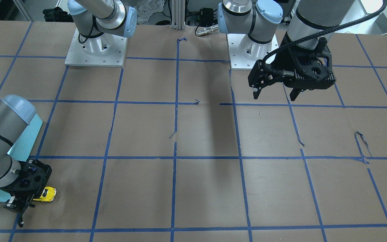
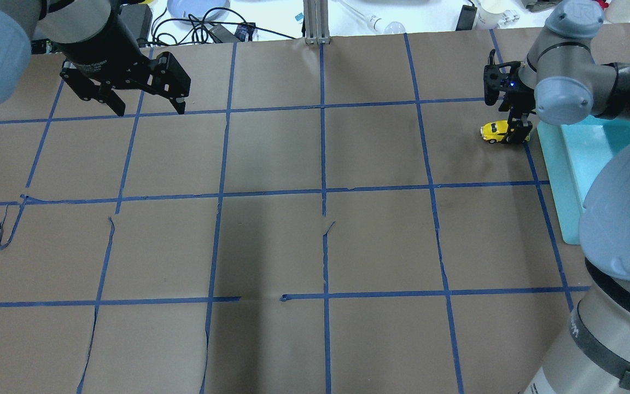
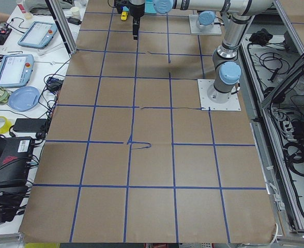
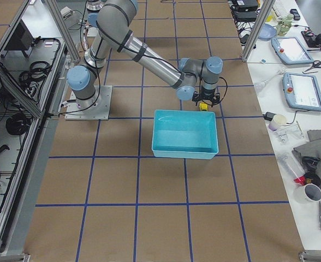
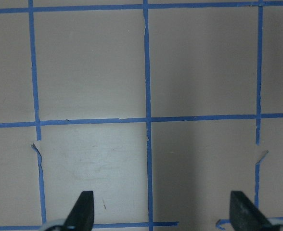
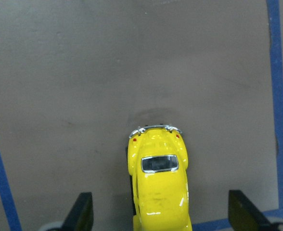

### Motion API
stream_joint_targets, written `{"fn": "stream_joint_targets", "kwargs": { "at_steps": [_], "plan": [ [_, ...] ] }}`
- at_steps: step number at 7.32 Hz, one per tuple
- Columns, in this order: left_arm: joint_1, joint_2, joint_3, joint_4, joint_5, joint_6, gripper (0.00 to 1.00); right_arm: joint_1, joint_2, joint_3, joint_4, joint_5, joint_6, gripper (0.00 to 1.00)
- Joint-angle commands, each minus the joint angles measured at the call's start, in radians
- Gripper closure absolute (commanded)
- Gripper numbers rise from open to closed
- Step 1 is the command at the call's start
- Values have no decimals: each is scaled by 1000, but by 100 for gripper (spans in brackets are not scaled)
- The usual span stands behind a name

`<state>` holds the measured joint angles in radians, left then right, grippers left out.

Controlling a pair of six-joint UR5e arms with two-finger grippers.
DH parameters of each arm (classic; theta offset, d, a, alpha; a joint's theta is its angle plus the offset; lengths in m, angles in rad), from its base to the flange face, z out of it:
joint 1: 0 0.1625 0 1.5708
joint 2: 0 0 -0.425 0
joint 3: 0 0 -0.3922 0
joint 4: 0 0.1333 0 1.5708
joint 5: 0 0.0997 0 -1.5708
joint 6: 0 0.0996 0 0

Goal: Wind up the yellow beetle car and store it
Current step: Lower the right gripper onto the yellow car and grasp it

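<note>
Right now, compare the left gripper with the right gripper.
The left gripper hangs high over bare table; the right gripper sits low. Nothing lies under the left gripper; the yellow beetle car lies between the right gripper's fingers. Both are open, gripping nothing.

Brown paper-covered table (image 2: 271, 246) gridded with blue tape (image 2: 323, 153); cluttered bench (image 3: 43, 56) alongside.

On the counter (image 2: 315, 219) at 2 o'clock: beetle car (image 6: 158, 183), between fingers of right gripper (image 6: 163, 207); tray (image 2: 550, 164) at its 4 o'clock; left gripper (image 2: 150, 108) above 10 o'clock.
</note>
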<state>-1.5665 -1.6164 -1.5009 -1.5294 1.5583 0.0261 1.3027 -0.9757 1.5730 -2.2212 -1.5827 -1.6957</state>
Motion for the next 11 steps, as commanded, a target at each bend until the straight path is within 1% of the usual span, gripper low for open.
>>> {"fn": "stream_joint_targets", "kwargs": {
  "at_steps": [1, 2, 3, 4, 5, 6, 7, 8, 9, 10, 11],
  "plan": [
    [-1, 0, -2, 0, -1, 0, 0, 0, 9, 1, -12, 1, -5, 61],
    [-1, 0, -4, 0, -1, 0, 0, 1, 9, -2, -12, 1, -7, 94],
    [-1, 0, -5, 0, -1, 0, 0, 1, 0, -4, -14, 7, -7, 100],
    [-1, 0, -4, 0, -3, 0, 0, 9, -6, -4, -18, 16, -2, 100],
    [0, 0, -4, 0, -3, 0, 0, 41, -40, -4, -14, 18, -5, 100],
    [0, 0, -4, 0, -3, 0, 0, 79, -98, -4, 7, 16, -4, 100],
    [0, 0, -2, 0, -3, 0, 0, 86, -144, -5, 43, 10, -7, 100],
    [0, 0, -4, 0, -1, 0, 0, 83, -175, -8, 72, -23, -7, 100],
    [0, -3, -1, 0, 2, -2, 0, 76, -234, 2, 99, -63, -9, 100],
    [-1, -5, -1, 0, 3, -2, 0, 48, -286, 2, 206, -68, -10, 100],
    [-3, -2, -1, 0, 3, -2, 0, -26, -325, 9, 266, -57, -45, 100]
  ]
}}
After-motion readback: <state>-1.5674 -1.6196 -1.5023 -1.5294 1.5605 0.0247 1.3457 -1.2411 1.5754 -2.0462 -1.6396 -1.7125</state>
